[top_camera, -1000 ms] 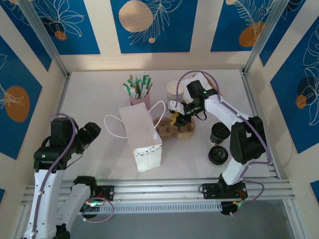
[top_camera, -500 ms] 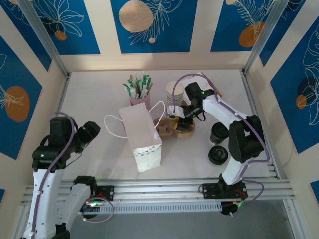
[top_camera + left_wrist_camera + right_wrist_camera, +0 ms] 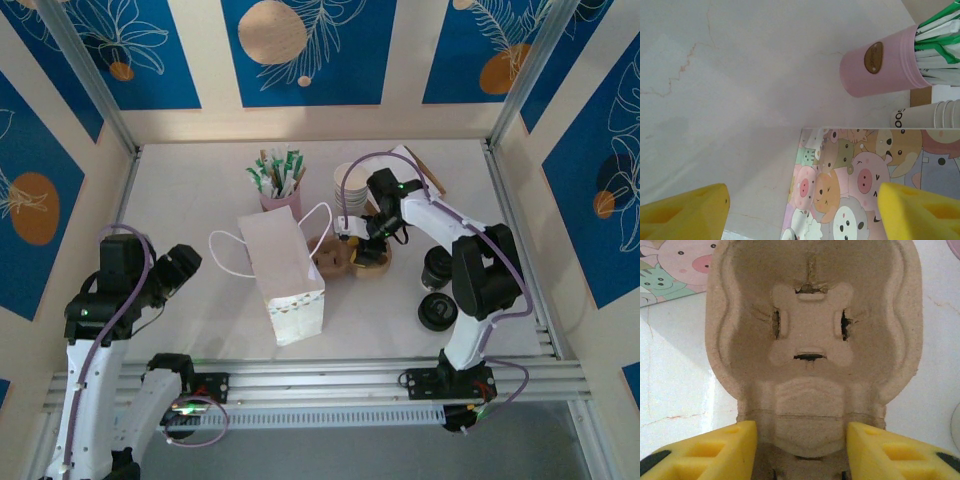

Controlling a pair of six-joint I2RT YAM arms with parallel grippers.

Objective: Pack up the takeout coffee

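A brown pulp cup carrier [image 3: 345, 258] lies flat just right of the paper bag [image 3: 282, 268], which stands upright at the table's middle. In the right wrist view the carrier [image 3: 810, 340] has its empty wells facing up. My right gripper [image 3: 362, 240] hovers over it, open, its yellow fingers [image 3: 710, 450] flanking the carrier's narrow middle ridge. Two dark-lidded coffee cups [image 3: 440, 268] stand right of the carrier. My left gripper [image 3: 175, 268] hangs wide open left of the bag, whose cartoon-animal print [image 3: 860, 185] lies ahead of it.
A pink holder of green-and-white sticks [image 3: 280, 190] and a stack of paper cups [image 3: 350, 182] stand behind the bag. A brown flat piece [image 3: 420, 170] lies at the back right. The bag's handles [image 3: 228, 255] loop out to the left and right.
My right gripper has moved lower over the carrier. The left arm has barely moved.
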